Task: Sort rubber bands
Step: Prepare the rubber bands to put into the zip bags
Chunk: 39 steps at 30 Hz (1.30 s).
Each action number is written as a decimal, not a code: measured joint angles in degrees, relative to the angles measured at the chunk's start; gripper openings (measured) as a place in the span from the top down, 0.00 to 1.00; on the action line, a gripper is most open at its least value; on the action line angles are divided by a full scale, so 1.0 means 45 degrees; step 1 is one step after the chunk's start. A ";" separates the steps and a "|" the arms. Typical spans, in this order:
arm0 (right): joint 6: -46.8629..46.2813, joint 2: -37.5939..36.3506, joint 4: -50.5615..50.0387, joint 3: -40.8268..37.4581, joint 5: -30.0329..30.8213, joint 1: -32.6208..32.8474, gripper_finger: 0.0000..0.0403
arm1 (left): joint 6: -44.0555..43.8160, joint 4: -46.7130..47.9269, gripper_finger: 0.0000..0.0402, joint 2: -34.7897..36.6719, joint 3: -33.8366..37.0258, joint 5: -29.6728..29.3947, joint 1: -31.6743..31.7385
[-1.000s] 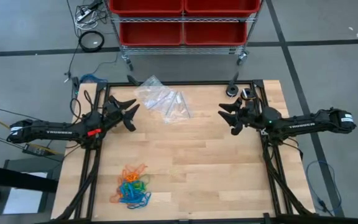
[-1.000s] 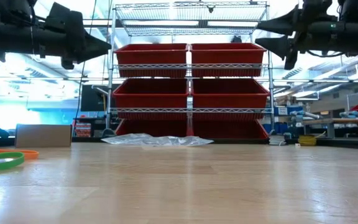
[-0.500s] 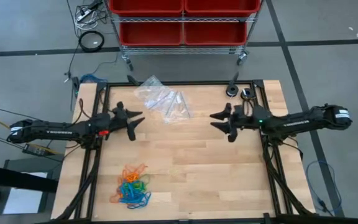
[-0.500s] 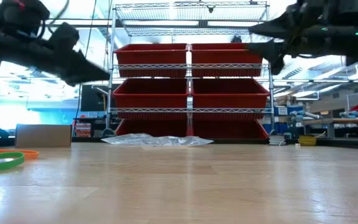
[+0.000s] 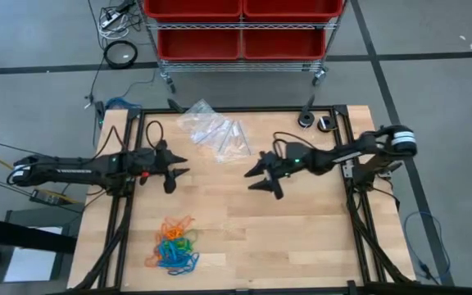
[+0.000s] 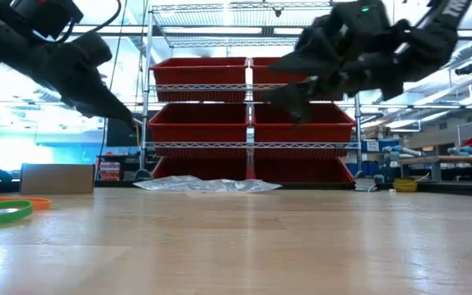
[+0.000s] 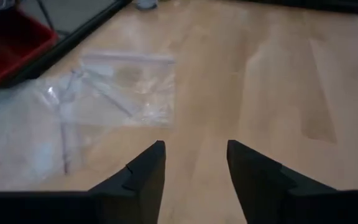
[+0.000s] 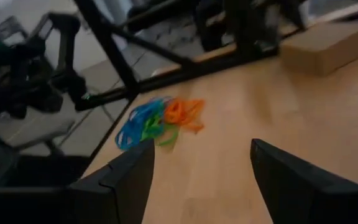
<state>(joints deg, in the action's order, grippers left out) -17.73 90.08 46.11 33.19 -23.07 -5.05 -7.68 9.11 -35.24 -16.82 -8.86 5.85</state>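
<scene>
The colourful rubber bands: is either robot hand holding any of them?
No. The orange, blue and green rubber bands lie in a pile on the wooden table, apart from both hands.

Rubber bands (image 5: pixel 173 244): tangled in one heap in high view; individual loops too small and overlapped to count. Low view: only a green and an orange loop (image 6: pixel 2 211) show, both cut by the picture's edge. Right wrist view: heap (image 8: pixel 157 121) blurred, strands not separable.

Clear bags (image 7: pixel 79 118): edges blurred in left wrist view, pile cut by the frame; number of bags cannot be told.

Left end effector (image 6: pixel 125 115): arm cropped by the low view's upper edge.
</scene>
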 joint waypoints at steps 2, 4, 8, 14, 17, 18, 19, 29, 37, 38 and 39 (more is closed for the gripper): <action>0.0255 0.0542 -0.0499 0.0507 -0.0300 0.0126 0.34 | -0.0410 0.0634 0.51 0.0010 -0.0296 0.0384 -0.0211; 0.0521 0.0950 -0.1035 0.0952 -0.0513 0.0270 0.33 | -0.0738 0.1106 0.49 0.0005 -0.0481 0.0966 -0.0534; 0.1097 0.1507 -0.1651 0.1535 -0.0592 0.0621 0.33 | -0.1428 0.1988 0.49 0.0000 -0.0701 0.1355 -0.1455; 0.1675 0.2017 -0.1793 0.2044 0.0439 0.1544 0.33 | -0.3325 0.3744 0.50 0.0000 -0.0757 0.1502 -0.3280; 0.1743 0.2405 -0.1836 0.2374 0.1049 0.2150 0.33 | -0.4491 0.3611 0.51 0.0005 -0.0757 0.1668 -0.4570; 0.1700 0.2554 -0.1831 0.2555 0.1243 0.2338 0.33 | -0.4872 0.3497 0.51 -0.0007 -0.0757 0.1590 -0.5023; 0.1662 0.2745 -0.1874 0.2674 0.1269 0.2508 0.33 | -0.5253 0.3540 0.51 -0.0004 -0.0757 0.1515 -0.5463; 0.1069 0.4788 -0.1884 0.4662 0.1354 0.3560 0.34 | -0.8267 0.3380 0.51 -0.1352 -0.0945 -0.0585 -0.9950; 0.0849 0.5422 -0.1986 0.5614 0.1559 0.3943 0.34 | -0.9031 0.3715 0.51 -0.4120 -0.2144 -0.1054 -1.2238; 0.0842 0.5571 -0.1858 0.5831 0.1568 0.3963 0.34 | -0.9067 0.3724 0.51 -0.4483 -0.2274 -0.1064 -1.2458; 0.0814 0.5620 -0.1845 0.5914 0.1620 0.3999 0.34 | -0.9116 0.3805 0.51 -0.4801 -0.2376 -0.1062 -1.2673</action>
<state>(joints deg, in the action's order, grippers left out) -14.07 115.37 37.81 59.81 -15.78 12.94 -48.70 26.24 -56.85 -27.51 -13.64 -51.17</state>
